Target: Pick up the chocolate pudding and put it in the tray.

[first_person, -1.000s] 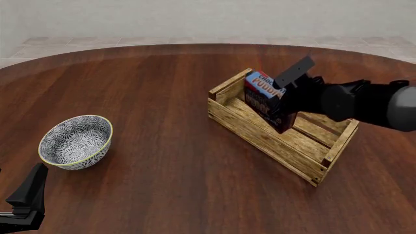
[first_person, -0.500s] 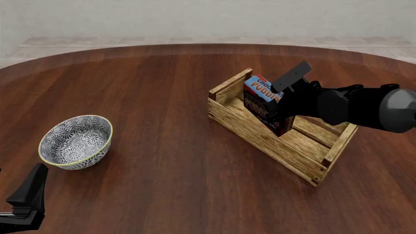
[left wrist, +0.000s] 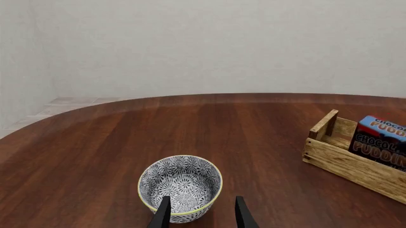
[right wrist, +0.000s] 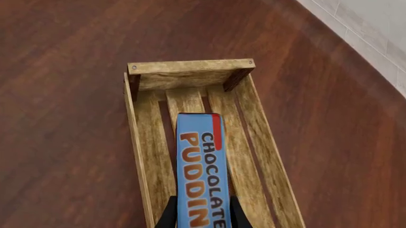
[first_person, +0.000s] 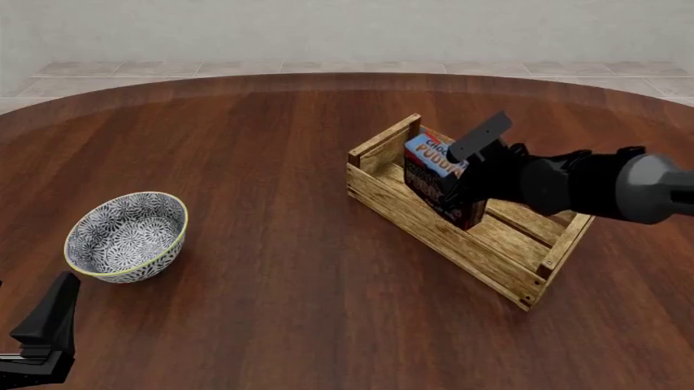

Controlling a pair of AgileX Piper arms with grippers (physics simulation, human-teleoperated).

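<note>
Nearest, at the bottom left of the front view, the left gripper (first_person: 44,337) is seen low over the table (first_person: 260,268). In its wrist view its two fingers (left wrist: 162,214) are spread apart, and nothing is held between them. Just past the fingers a round bowl (first_person: 126,236) with a black and white pattern is seen standing on the table.

Farther out and to the right, the tray (first_person: 434,231) is set slantwise on the dark wood. It is made of light wooden slats with a raised board at each end. The pudding (first_person: 431,175) is held inside the tray, near the far end board (right wrist: 189,66). The box is stood up on edge over the slats. Whether it touches them cannot be told. Its blue top with orange and dark letters is turned up, and its dark front is faced to the near left.

The right gripper (first_person: 472,183) is reached in from the right. Its fingers (right wrist: 167,214) are pressed on both sides of the pudding, so the box is pinched between them.

Farthest off, a pale wall and a tiled floor are seen behind the table.
</note>
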